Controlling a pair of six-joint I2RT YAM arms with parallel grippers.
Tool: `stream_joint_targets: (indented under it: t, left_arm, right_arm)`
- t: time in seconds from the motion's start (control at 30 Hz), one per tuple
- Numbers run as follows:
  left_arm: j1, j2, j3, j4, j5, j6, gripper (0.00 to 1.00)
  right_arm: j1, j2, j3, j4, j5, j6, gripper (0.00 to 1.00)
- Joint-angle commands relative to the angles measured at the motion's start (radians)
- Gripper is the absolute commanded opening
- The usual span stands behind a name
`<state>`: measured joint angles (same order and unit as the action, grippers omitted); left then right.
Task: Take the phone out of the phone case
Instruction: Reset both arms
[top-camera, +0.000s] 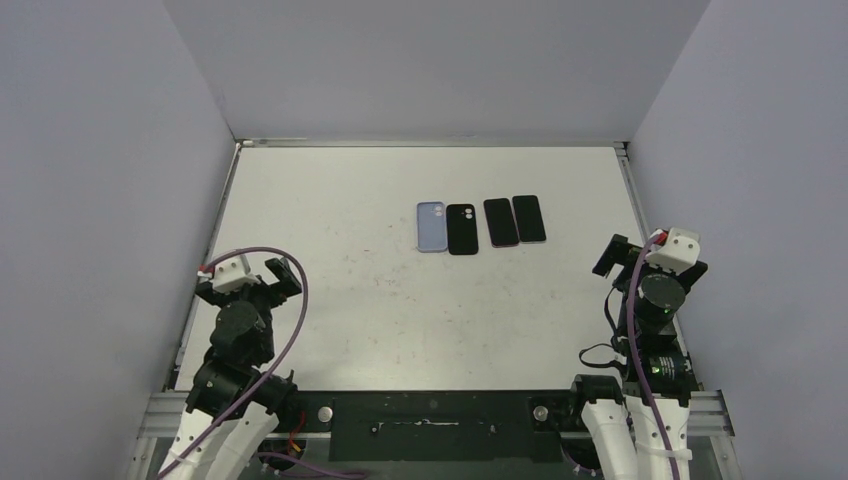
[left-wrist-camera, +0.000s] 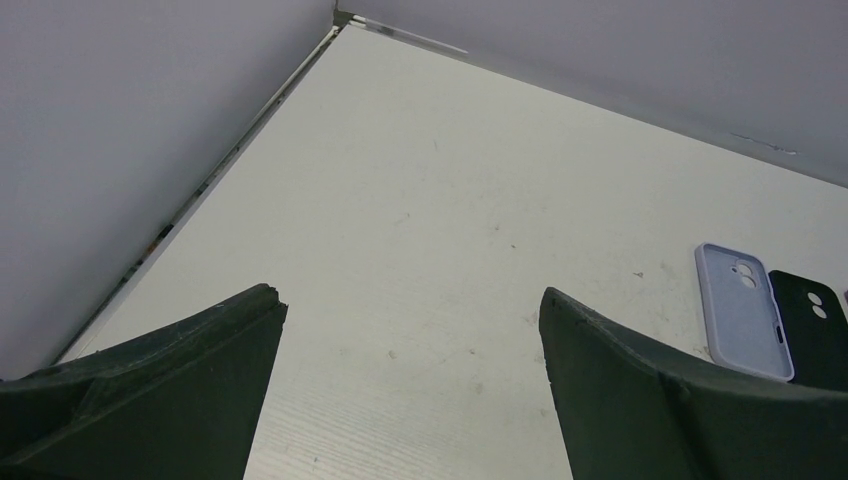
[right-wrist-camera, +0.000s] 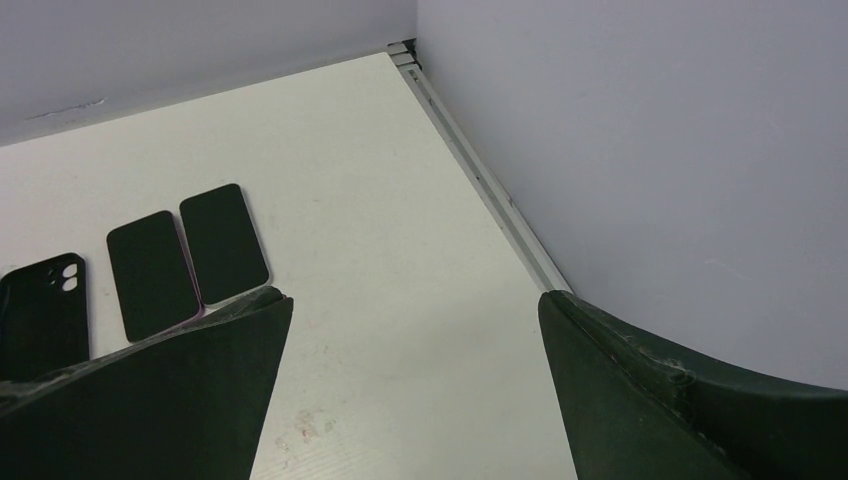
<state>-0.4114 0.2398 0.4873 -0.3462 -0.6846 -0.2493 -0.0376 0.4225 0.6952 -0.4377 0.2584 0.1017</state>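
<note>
Top view: a scuffed white surface (top-camera: 350, 300), enclosed by plain grey walls (top-camera: 100, 150), carries four flat rectangular items in one short row at its far middle. From left to right they are a pale blue phone case (top-camera: 431, 226) with a camera cutout and a black phone case (top-camera: 462, 229) with the same cutout, the two touching. After a small gap come a pink-rimmed dark phone (top-camera: 499, 222) and a plain black phone (top-camera: 529, 218), side by side. That makes two cases and two phones. Whether either case holds a phone cannot be told, and any branding is too small to read. The left gripper (top-camera: 247, 280) hovers near the surface's left edge and the right gripper (top-camera: 652, 258) near its right edge. Both are well apart from the row.

Left wrist view: the left gripper (left-wrist-camera: 410, 300) has its two dark fingers spread wide with nothing between them. The pale blue phone case (left-wrist-camera: 742, 310) and the black phone case (left-wrist-camera: 815, 325) lie at the far right.

Right wrist view: the right gripper (right-wrist-camera: 414, 300) is likewise spread wide and holds nothing. To the left lie the black phone case (right-wrist-camera: 45, 310), the pink-rimmed dark phone (right-wrist-camera: 152, 272) and the plain black phone (right-wrist-camera: 224, 242).
</note>
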Motion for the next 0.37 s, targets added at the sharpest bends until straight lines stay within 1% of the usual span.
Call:
stream_joint_targets:
  t: [0.0, 0.33]
  left_arm:
    - [-0.003, 0.033, 0.014, 0.068, 0.000, 0.013, 0.97]
    - [-0.001, 0.034, 0.008, 0.075, 0.006, 0.019, 0.97]
  right_arm:
    - [0.006, -0.003, -0.003, 0.027, 0.003, -0.025, 1.00]
    - [0.005, 0.015, -0.005, 0.030, -0.011, -0.031, 1.00]
